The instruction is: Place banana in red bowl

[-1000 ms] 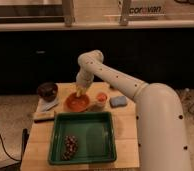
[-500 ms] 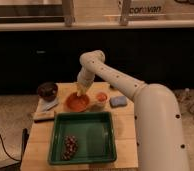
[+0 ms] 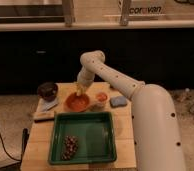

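The red bowl (image 3: 77, 102) sits on the wooden table (image 3: 44, 131), behind the green tray. My gripper (image 3: 80, 90) hangs just above the bowl's rear rim, at the end of the white arm reaching in from the right. A small yellow shape at the gripper's tip looks like the banana (image 3: 80, 92), just over the bowl.
A green tray (image 3: 82, 137) with a dark cluster of grapes (image 3: 69, 145) fills the table's front. A dark bowl (image 3: 47, 90) stands at the back left, a small orange cup (image 3: 101, 97) and a blue sponge (image 3: 118, 101) to the bowl's right, flat utensils (image 3: 44, 111) at left.
The gripper has stayed over the red bowl, with hardly any shift.
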Tool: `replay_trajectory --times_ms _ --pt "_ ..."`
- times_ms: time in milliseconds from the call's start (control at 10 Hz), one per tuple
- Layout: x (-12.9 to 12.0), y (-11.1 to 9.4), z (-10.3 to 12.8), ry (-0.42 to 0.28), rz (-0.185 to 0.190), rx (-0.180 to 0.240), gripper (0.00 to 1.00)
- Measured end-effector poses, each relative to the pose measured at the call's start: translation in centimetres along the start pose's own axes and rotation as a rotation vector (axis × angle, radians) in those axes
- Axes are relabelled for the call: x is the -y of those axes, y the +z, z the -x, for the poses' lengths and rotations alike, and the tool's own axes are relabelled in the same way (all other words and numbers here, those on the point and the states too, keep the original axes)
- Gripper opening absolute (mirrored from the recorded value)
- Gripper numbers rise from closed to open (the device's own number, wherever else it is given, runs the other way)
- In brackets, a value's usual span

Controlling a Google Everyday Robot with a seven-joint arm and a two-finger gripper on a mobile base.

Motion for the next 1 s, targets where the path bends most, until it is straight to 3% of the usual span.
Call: replay_trajectory --times_ms 200,400,800,1000 --pt "0.1 0.3 0.2 -0.006 0.003 0.005 0.11" --pt "-0.1 0.6 0.9 -0.011 0.004 0.012 0.31" --pt "-0.8 1.8 3.3 -0.024 -0.02 0.081 0.72" --pt "-1.2 2.3 4.1 -0.025 -0.024 0.11 0.8"
